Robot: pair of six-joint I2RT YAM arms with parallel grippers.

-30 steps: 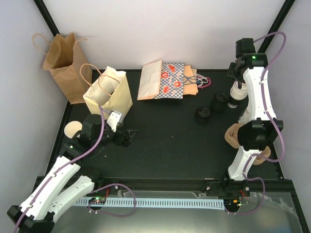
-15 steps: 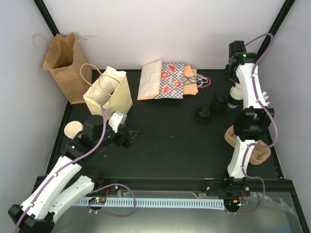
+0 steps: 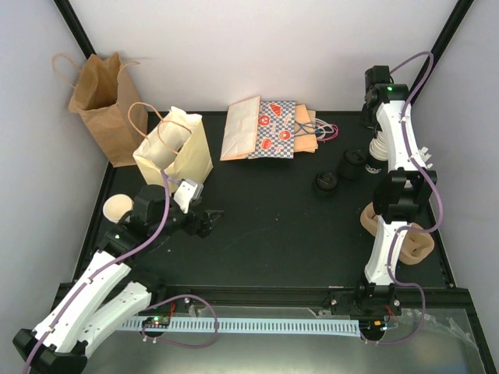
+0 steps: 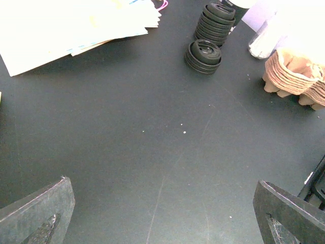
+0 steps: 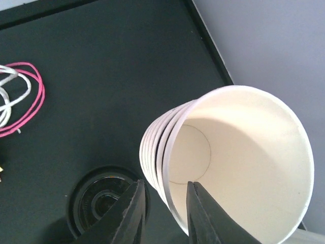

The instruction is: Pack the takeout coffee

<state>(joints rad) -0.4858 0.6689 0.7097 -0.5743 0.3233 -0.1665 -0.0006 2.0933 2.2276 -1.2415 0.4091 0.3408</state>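
Top cup of stack seen empty; wall straddled by right pincer, clamping cannot be told. Left pincer spread apart.

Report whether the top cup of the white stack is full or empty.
Empty. The right wrist view looks into the top cup and shows its bare white floor, no lid.

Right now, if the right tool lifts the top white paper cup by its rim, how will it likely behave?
The top paper cup looks thin and empty, so probably light, and its rim may flex at the right tool. Nested cups beneath might follow.
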